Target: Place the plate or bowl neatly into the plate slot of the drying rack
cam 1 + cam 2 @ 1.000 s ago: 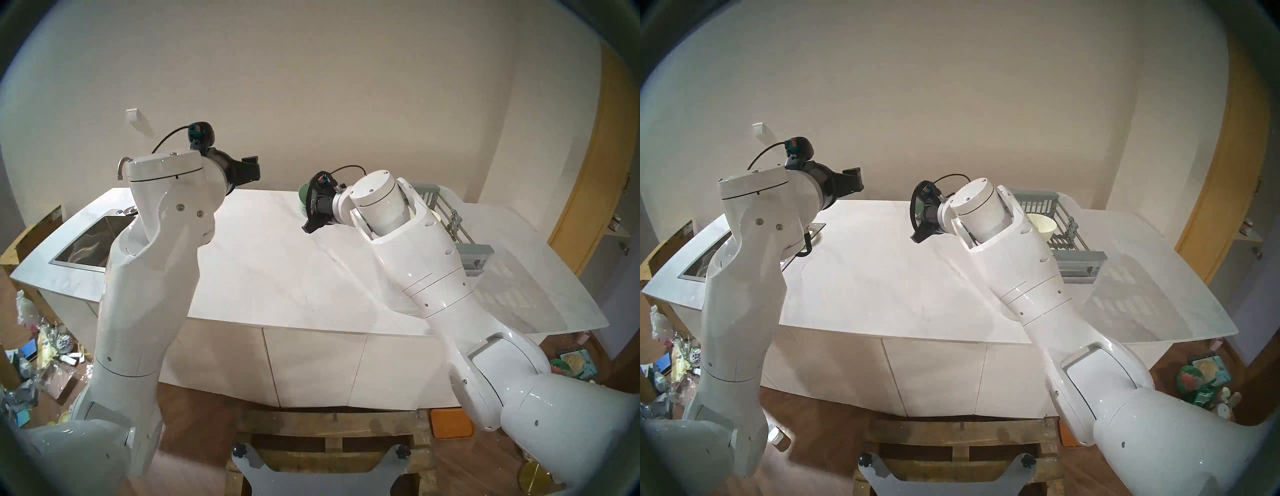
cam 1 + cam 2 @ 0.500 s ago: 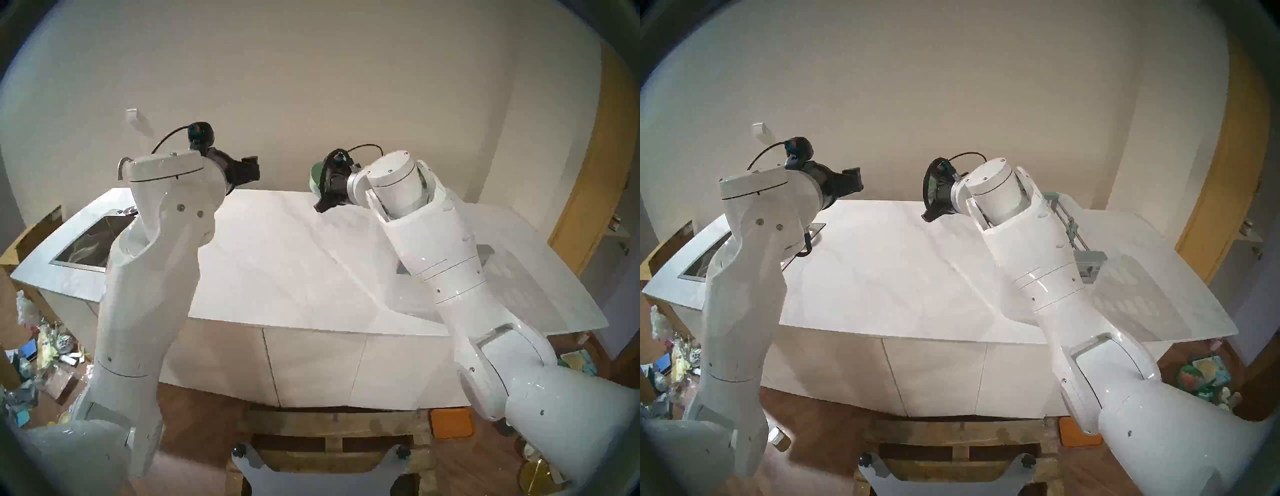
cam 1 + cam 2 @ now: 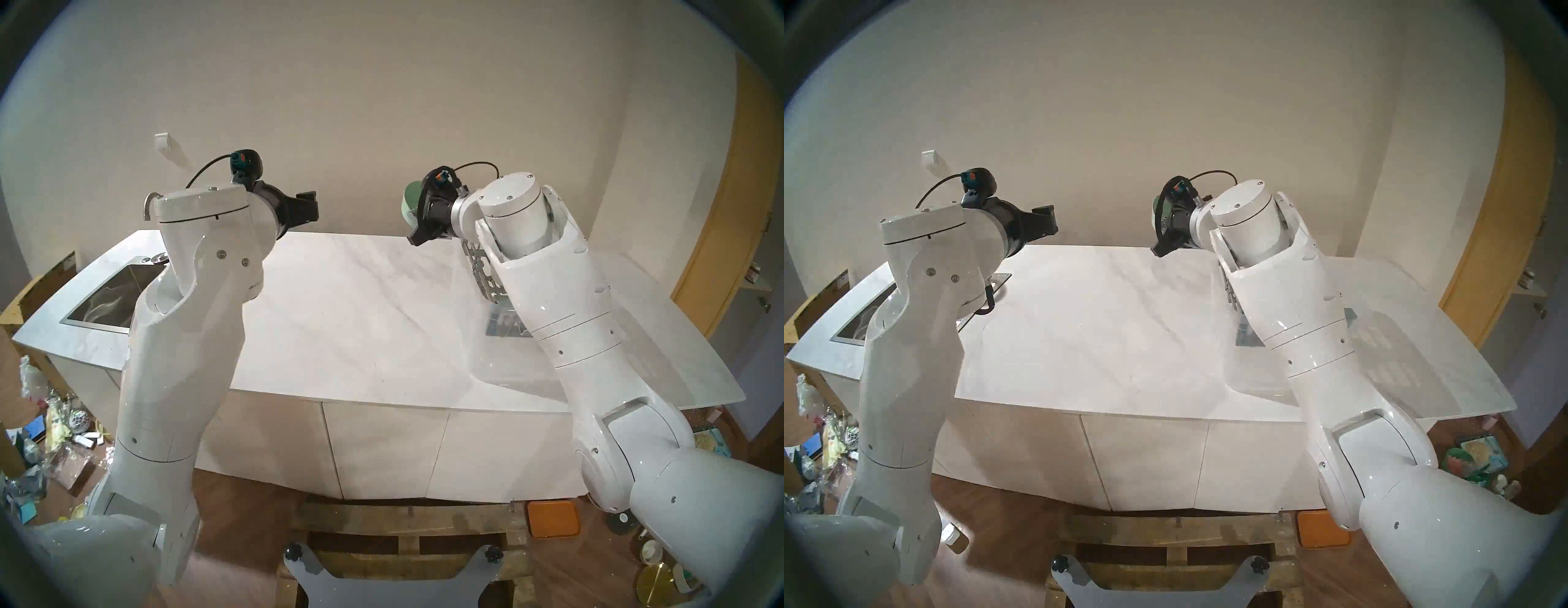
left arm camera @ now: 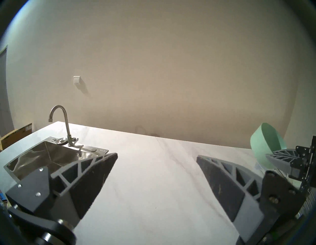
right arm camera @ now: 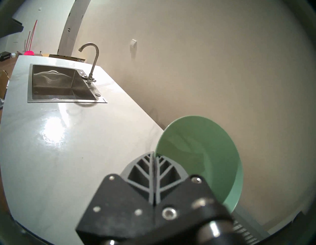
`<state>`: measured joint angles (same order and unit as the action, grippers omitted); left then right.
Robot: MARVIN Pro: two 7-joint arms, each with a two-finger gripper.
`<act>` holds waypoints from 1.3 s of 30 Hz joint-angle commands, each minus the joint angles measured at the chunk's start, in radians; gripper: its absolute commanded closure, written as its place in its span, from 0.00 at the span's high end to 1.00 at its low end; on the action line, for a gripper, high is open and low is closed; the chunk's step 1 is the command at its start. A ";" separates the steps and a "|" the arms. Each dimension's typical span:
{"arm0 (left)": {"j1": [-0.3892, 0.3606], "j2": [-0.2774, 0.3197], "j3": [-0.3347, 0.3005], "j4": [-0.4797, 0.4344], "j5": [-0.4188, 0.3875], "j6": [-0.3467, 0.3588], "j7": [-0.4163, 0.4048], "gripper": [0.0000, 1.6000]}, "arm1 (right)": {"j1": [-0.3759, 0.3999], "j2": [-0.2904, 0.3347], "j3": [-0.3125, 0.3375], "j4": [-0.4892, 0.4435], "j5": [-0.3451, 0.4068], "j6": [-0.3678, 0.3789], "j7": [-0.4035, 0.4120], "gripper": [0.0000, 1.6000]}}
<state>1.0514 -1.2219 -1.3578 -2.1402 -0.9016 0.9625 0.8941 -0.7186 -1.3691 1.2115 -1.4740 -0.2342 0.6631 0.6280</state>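
Right wrist view: right claw [image 5: 154, 160] pinches green bowl [image 5: 203, 154] rim, raised.

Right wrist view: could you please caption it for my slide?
Right gripper shut on a green bowl's rim, held above the white counter.

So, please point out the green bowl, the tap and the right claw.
green bowl [image 5: 201, 154]: right wrist view, on its inner surface.
tap [image 5: 95, 56]: right wrist view, on its curved pipe.
right claw [image 5: 153, 158]: right wrist view, where the fingertips pinch the bowl's rim.
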 commanded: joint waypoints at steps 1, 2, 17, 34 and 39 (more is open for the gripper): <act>-0.021 -0.001 -0.006 -0.022 0.001 -0.003 0.070 1.00 | -0.009 0.056 0.044 -0.078 0.006 0.022 0.011 0.00; -0.021 -0.001 -0.006 -0.022 0.001 -0.003 0.070 1.00 | -0.012 0.068 0.050 -0.084 0.008 0.024 0.012 0.00; -0.027 0.005 -0.001 -0.022 -0.024 -0.003 0.098 1.00 | -0.064 0.130 0.179 -0.086 0.014 0.024 0.037 0.00; -0.025 0.007 -0.005 -0.022 -0.020 -0.003 0.082 1.00 | -0.066 0.182 0.213 0.028 0.010 -0.053 0.044 0.00; -0.025 0.006 -0.004 -0.022 -0.019 -0.003 0.084 1.00 | -0.075 0.198 0.222 0.040 0.010 -0.062 0.048 0.00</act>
<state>1.0487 -1.2170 -1.3562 -2.1398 -0.9282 0.9625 0.8941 -0.8166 -1.1956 1.4141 -1.4255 -0.2239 0.6326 0.6773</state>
